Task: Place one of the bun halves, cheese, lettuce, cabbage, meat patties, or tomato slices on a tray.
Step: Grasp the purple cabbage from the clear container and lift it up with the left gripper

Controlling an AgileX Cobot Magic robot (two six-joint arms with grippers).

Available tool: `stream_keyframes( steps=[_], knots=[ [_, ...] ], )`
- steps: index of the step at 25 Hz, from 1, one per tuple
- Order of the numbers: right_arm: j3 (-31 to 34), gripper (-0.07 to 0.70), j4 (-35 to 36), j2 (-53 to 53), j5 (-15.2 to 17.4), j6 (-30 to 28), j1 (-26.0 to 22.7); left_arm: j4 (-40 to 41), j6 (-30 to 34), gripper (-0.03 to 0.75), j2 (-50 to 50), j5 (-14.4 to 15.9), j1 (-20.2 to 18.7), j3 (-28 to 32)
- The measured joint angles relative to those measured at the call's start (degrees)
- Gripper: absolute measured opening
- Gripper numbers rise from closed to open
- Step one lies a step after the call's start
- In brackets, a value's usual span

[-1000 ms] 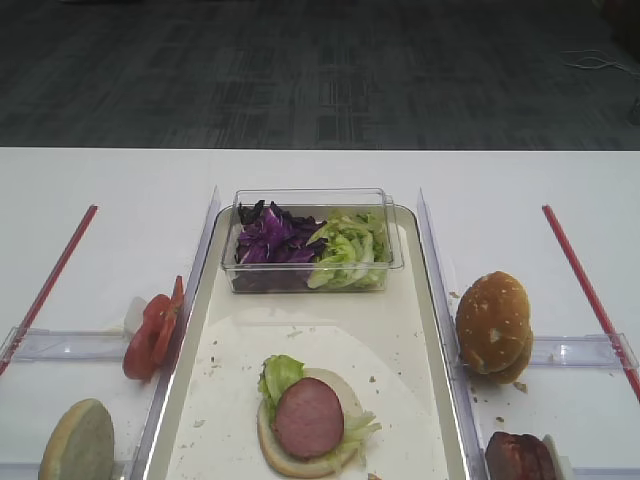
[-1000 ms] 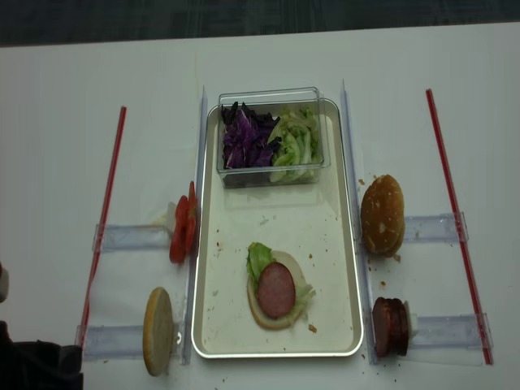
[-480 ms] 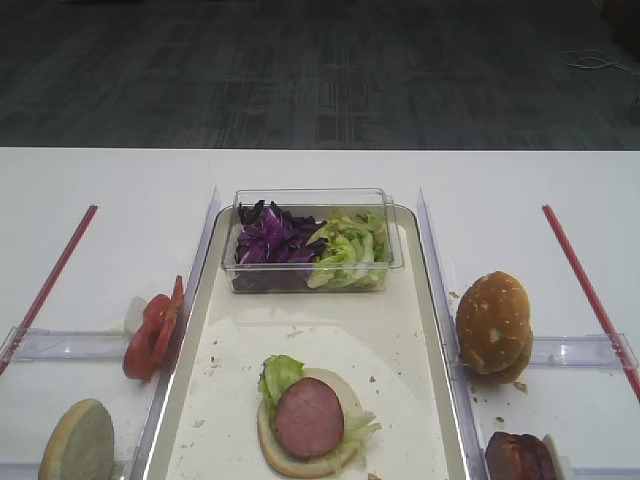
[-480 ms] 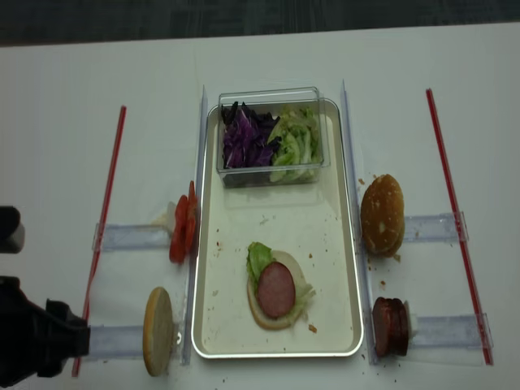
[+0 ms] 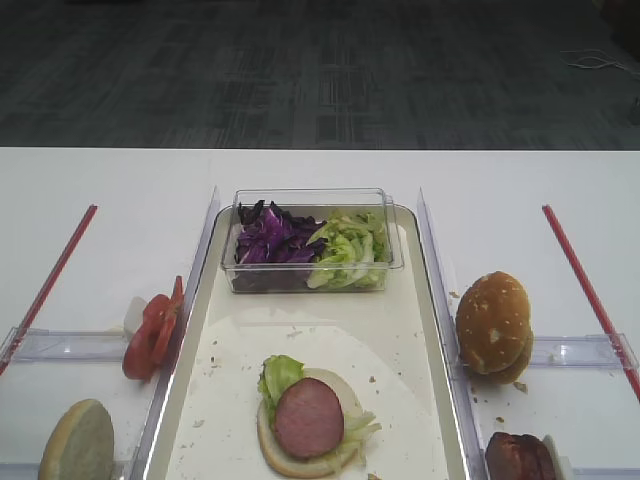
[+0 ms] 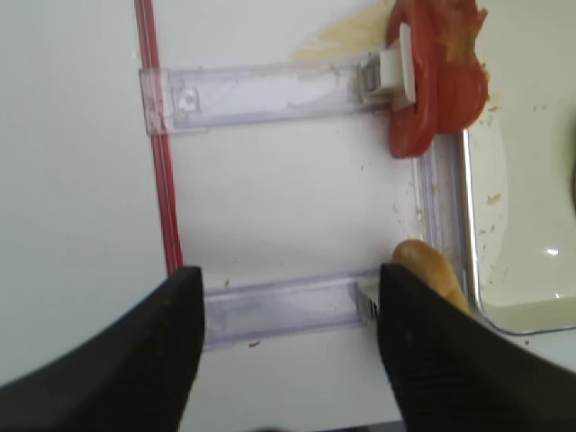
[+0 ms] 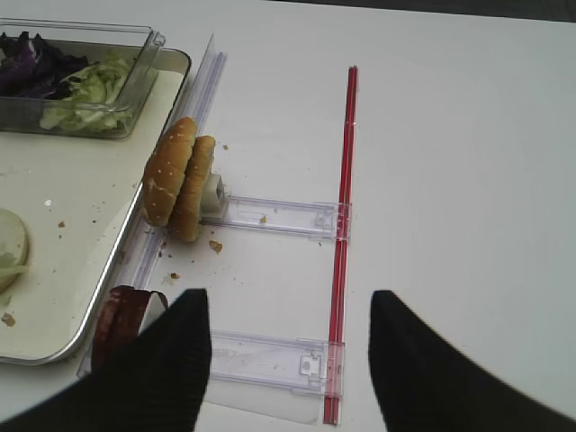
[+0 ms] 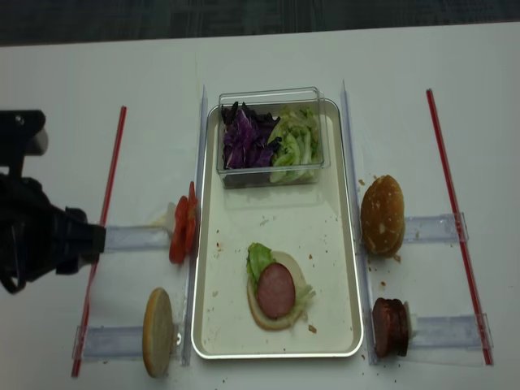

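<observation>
The left claw (image 6: pixel 286 333) is seen spread wide and empty above the counter (image 6: pixel 81 180), near the tomato slices (image 6: pixel 436 76); the right claw (image 7: pixel 288 360) is likewise parted, holding nothing; a stacked bun, lettuce and patty (image 8: pixel 276 290) is shown on the tray (image 8: pixel 236 325); a tomato pick is judged next, requiring descent and closure.

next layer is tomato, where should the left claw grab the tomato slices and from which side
The tomato slices stand on edge in a clear holder just outside the tray rim. Probably best to grip the upper rim of the outermost slice, flat faces between the jaws, coming down from above. The open left claw is already over that side; a sideways approach would meet the holder or tray rim.
</observation>
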Motion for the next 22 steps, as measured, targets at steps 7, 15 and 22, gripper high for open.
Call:
stream_keyframes(
  steps=[7, 15, 22],
  knots=[
    [0.0, 0.405, 0.0, 0.0, 0.0, 0.2, 0.0, -0.32, 0.56, 0.429, 11.88, -1.3, 0.0, -8.14],
    [0.0, 0.405, 0.0, 0.0, 0.0, 0.25, 0.0, -0.36, 1.48, 0.429, 24.75, -1.43, 0.0, -18.96],
    [0.0, 0.405, 0.0, 0.0, 0.0, 0.25, 0.0, -0.36, 1.82, 0.429, 33.2, -0.59, 0.0, -28.95]
  ],
)
